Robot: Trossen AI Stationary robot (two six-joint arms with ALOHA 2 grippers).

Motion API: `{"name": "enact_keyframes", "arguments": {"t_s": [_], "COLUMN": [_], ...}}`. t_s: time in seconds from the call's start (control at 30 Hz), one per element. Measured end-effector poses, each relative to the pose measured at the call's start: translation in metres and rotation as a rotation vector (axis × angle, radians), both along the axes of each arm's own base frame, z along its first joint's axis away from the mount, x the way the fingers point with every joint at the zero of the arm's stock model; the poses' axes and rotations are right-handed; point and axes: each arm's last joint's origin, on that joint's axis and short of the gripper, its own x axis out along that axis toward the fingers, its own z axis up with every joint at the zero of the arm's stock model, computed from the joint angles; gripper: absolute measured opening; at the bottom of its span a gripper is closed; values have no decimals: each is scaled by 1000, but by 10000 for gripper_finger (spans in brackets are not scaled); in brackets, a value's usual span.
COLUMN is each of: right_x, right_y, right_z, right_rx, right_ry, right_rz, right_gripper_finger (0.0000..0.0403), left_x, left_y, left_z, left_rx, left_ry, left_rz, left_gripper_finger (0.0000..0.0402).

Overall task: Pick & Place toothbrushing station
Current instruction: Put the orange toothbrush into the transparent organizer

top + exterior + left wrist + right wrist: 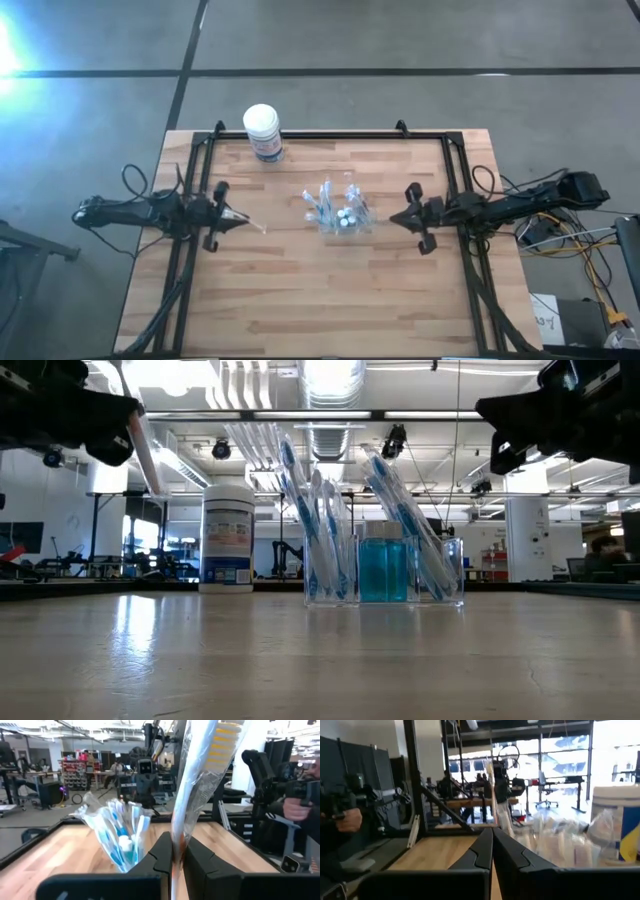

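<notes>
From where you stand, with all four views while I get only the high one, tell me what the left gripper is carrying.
Observer: The left gripper is shut on a wrapped toothbrush, its bristled head pointing up.
Operator: Report what stands in the toothbrushing station.
Observer: In the low view the toothbrushing station holds upright wrapped toothbrushes either side of small bottles of blue liquid in its middle.
Operator: Check the right gripper.
Observer: The right gripper is shut with nothing between its fingers, off to the station's side.
</notes>
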Motion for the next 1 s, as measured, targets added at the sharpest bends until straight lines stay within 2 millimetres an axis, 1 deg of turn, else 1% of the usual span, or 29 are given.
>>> {"name": "enact_keyframes", "arguments": {"t_s": [0.13, 0.23, 0.33, 0.4, 0.47, 0.6, 1.0], "right_x": [1, 0, -3, -5, -7, -15, -40], "right_y": [0, -1, -1, -1, -1, -2, -5], "right_z": [-1, 0, 3, 3, 3, 5, 9], "right_rx": [1, 7, 18, 18, 17, 29, 32], "right_ry": [9, 2, -19, -3, 21, 28, 15], "right_rz": [-17, -19, -22, -22, -25, -46, -95], "right_gripper_finger": [8, 8, 8, 8, 8, 8, 8], "left_x": [0, -1, -4, -8, -10, -12, -12], "left_y": [0, 0, 0, 0, 1, 1, 1], "left_z": [-6, -6, 0, 6, 8, 14, 11], "left_rx": [-3, -4, -6, -5, -3, -3, 3], "left_ry": [-8, -16, -37, -42, -19, -36, -18], "left_rz": [-14, -14, -14, -14, -13, -14, -13], "left_gripper_finger": [23, 23, 23, 23, 23, 23, 24]}}
